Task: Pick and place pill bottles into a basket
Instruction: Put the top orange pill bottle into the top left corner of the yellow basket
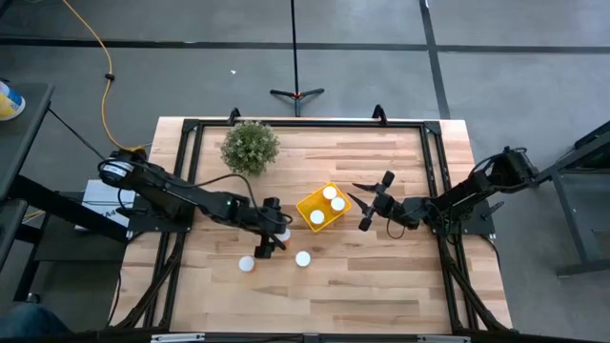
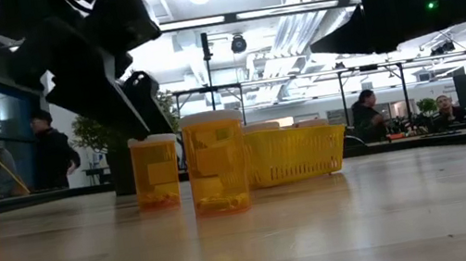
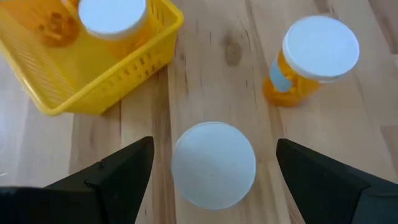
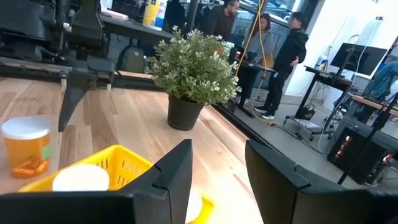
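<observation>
The yellow basket [image 1: 307,203] sits mid-table with three white-capped pill bottles [image 1: 329,192] standing in it. My left gripper [image 1: 274,238] hangs open, slanting down over a pill bottle [image 3: 213,163] that stands on the table; its fingers are on either side of the white cap and apart from it. Two more pill bottles [image 1: 303,258] [image 1: 246,264] stand upright nearer the table's near edge. My right gripper [image 1: 361,208] waits open just right of the basket, level, with nothing between its fingers [image 4: 177,165].
A potted green plant [image 1: 251,148] stands at the far left of the table, behind the basket. Black frame rails [image 1: 186,171] run along the table's left, right and far sides. People stand in the room beyond the table [image 4: 286,62].
</observation>
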